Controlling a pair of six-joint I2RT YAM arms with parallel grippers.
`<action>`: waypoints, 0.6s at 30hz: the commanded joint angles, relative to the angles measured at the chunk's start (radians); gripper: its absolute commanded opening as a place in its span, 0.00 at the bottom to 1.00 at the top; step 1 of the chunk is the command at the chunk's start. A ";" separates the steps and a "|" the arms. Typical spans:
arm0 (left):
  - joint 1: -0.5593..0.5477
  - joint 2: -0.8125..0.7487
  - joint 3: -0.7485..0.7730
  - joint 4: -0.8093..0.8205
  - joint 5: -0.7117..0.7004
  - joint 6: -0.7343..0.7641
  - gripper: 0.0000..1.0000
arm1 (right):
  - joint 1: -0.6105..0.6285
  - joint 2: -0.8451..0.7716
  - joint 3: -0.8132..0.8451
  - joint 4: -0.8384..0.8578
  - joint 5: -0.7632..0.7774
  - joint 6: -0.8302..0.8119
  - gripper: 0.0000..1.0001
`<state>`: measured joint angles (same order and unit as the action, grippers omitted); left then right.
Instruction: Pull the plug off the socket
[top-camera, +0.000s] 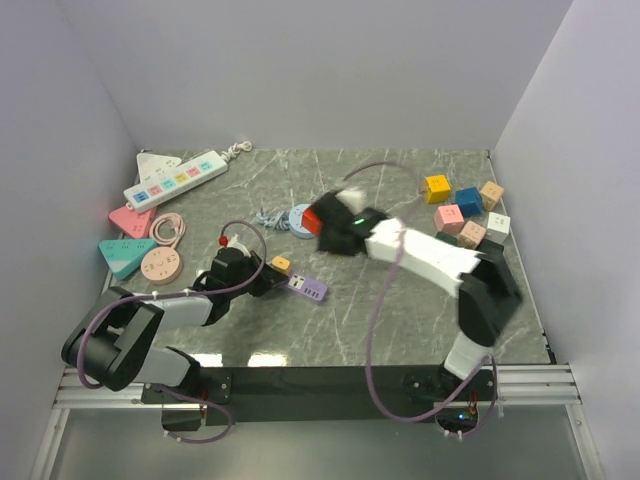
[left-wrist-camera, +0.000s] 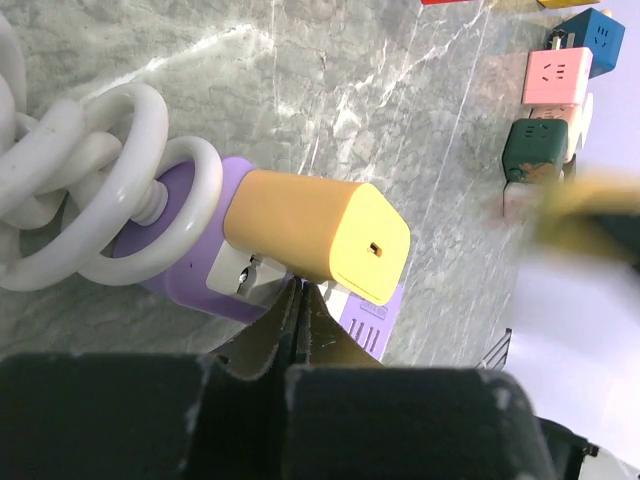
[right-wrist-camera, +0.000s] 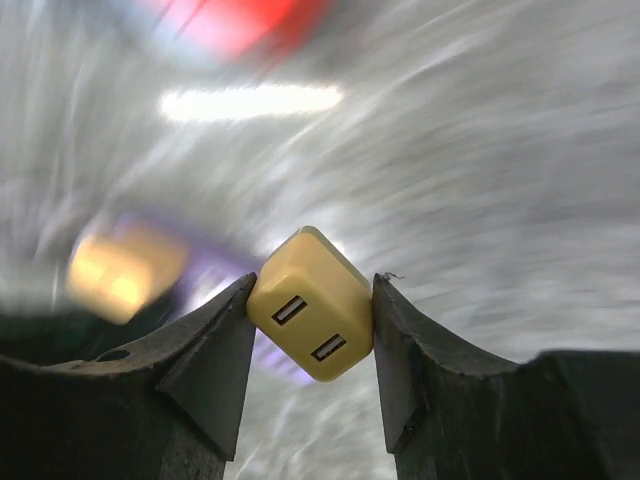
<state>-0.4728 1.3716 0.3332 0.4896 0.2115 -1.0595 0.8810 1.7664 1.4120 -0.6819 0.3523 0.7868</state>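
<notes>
My left gripper (left-wrist-camera: 295, 300) is closed with nothing between its fingers, its tips down at the lilac socket (left-wrist-camera: 372, 322), which lies on the desk (top-camera: 400, 310) towards the front left. An orange-yellow plug (left-wrist-camera: 310, 230) sits in that socket, beside the coiled white cord (left-wrist-camera: 100, 180). Further right, my right gripper (right-wrist-camera: 310, 318) clamps a yellow plug (right-wrist-camera: 300, 290) with two slots, clear of the socket; the background there is blurred.

Socket (top-camera: 308, 290) beside the left hand (top-camera: 268, 281), a plug (left-wrist-camera: 318, 236) on it (second plug (right-wrist-camera: 311, 318) in the right hand (right-wrist-camera: 314, 290), behind)
</notes>
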 joint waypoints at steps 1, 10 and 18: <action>-0.006 0.021 -0.026 -0.117 -0.044 0.043 0.01 | -0.226 -0.208 -0.108 0.019 0.103 0.006 0.00; -0.006 -0.095 0.072 -0.230 -0.024 0.101 0.01 | -0.665 0.014 -0.052 -0.007 0.022 -0.023 0.00; -0.006 -0.192 0.170 -0.350 -0.033 0.119 0.01 | -0.827 0.165 0.074 -0.079 0.019 0.031 0.25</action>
<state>-0.4755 1.2343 0.4454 0.1997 0.2031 -0.9779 0.1059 1.9289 1.4296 -0.7265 0.3698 0.7845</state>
